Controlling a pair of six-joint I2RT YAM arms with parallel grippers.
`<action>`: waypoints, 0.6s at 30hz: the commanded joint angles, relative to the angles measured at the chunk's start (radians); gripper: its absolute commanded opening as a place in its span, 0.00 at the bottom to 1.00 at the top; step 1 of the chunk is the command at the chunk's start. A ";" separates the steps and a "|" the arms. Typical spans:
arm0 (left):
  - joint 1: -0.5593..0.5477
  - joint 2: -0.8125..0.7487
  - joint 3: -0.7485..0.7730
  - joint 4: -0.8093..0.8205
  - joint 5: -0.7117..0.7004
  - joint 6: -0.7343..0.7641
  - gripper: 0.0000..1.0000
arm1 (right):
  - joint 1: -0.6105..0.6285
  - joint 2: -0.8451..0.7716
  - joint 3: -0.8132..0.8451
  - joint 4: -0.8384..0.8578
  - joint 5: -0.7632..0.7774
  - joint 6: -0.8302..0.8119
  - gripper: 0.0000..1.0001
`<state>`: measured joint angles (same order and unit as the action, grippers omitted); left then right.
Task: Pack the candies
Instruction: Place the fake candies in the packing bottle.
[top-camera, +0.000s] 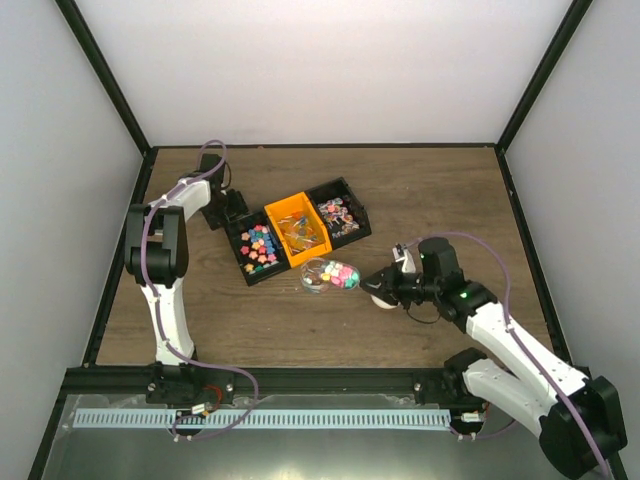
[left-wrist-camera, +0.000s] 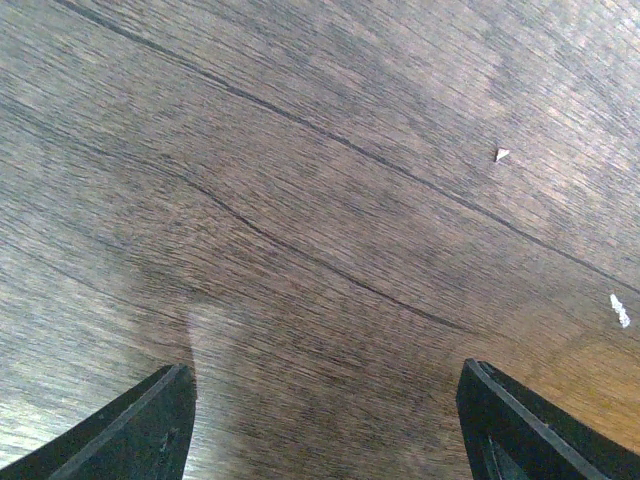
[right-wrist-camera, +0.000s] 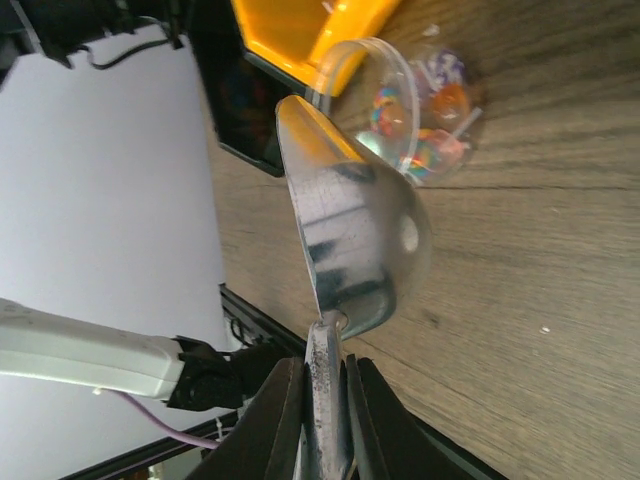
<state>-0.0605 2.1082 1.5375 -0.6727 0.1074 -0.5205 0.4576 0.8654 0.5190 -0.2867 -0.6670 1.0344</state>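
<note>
Candies (top-camera: 338, 273) in pink, yellow and green lie in a scoop's bowl beside a clear round jar (top-camera: 318, 278) at the table's middle. More candies fill the left black bin (top-camera: 258, 248) and the right black bin (top-camera: 338, 216). My right gripper (top-camera: 405, 282) is shut on the handle of the metal scoop (top-camera: 383, 288) just right of the jar. In the right wrist view the gripper (right-wrist-camera: 322, 375) clamps the scoop (right-wrist-camera: 350, 230), whose bowl sits close to the jar (right-wrist-camera: 385, 80) and its candies (right-wrist-camera: 430, 120). My left gripper (top-camera: 222, 210) is open over bare wood (left-wrist-camera: 325, 385), left of the bins.
An orange bin (top-camera: 272, 215) sits between the two black bins in a slanted row behind the jar. White walls and a black frame enclose the wooden table (top-camera: 450, 200). A small white fleck (left-wrist-camera: 501, 154) lies on the wood under the left wrist.
</note>
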 joint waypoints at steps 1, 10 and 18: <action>0.004 -0.009 -0.029 -0.002 -0.008 0.003 0.74 | -0.007 0.032 0.057 -0.092 0.029 -0.079 0.01; 0.004 -0.010 -0.027 -0.002 -0.015 0.004 0.74 | -0.006 0.109 0.176 -0.214 0.081 -0.175 0.01; 0.003 -0.011 -0.033 0.007 -0.012 0.002 0.74 | -0.005 0.159 0.263 -0.329 0.109 -0.253 0.01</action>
<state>-0.0605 2.1048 1.5311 -0.6655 0.1066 -0.5201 0.4576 1.0153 0.7094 -0.5323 -0.5865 0.8513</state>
